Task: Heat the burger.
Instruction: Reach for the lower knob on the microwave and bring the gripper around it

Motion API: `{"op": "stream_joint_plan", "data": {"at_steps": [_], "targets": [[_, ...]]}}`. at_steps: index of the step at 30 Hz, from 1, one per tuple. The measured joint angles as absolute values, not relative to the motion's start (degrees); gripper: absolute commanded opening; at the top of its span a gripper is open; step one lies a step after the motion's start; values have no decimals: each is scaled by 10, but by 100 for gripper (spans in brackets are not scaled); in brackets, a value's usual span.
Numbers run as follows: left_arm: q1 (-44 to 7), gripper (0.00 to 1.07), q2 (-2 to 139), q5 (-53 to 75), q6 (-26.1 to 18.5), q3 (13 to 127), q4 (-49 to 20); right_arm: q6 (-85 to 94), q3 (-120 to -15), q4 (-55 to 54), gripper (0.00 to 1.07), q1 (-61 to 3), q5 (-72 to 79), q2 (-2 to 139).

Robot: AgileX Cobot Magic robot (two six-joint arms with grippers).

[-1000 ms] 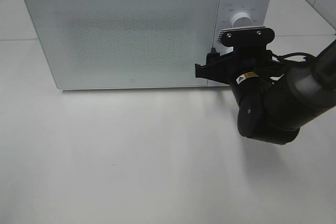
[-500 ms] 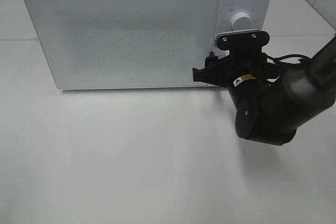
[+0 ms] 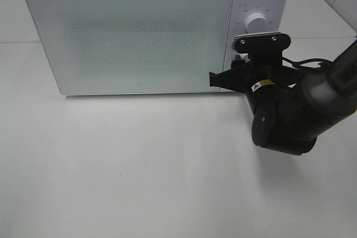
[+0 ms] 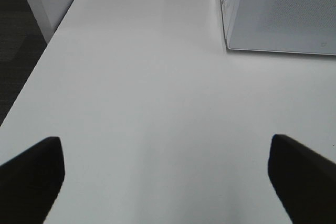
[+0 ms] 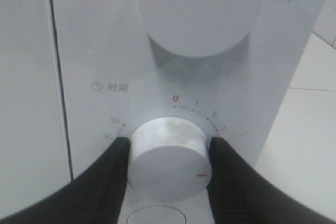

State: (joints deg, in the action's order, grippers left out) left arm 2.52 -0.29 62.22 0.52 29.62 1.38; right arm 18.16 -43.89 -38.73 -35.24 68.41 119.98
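Plainly, the white tabletop [image 3: 139, 165] carried a white microwave [image 3: 134, 37] with its door closed; the burger showed in no view, so its place could not be told. The left gripper [image 4: 165, 148] hung over the tabletop, apart from the microwave, jaws spread wide. The right gripper [image 5: 168, 142] pinched the timer dial [image 5: 167, 158], one finger on each side, below the upper dial [image 5: 199, 9].
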Motion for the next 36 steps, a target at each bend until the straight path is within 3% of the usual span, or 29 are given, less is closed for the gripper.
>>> {"op": "stream_joint_plan", "data": {"at_steps": [9,27,36], "targets": [[25,98,-3,622,5,296,14,114,-438,-381,1,-352,685,1200],[25,98,-3,622,5,296,14,-693,-429,-343,1,-349,694,1200],[25,98,-3,622,5,296,14,-861,-429,-353,1,-350,698,1200]]}}
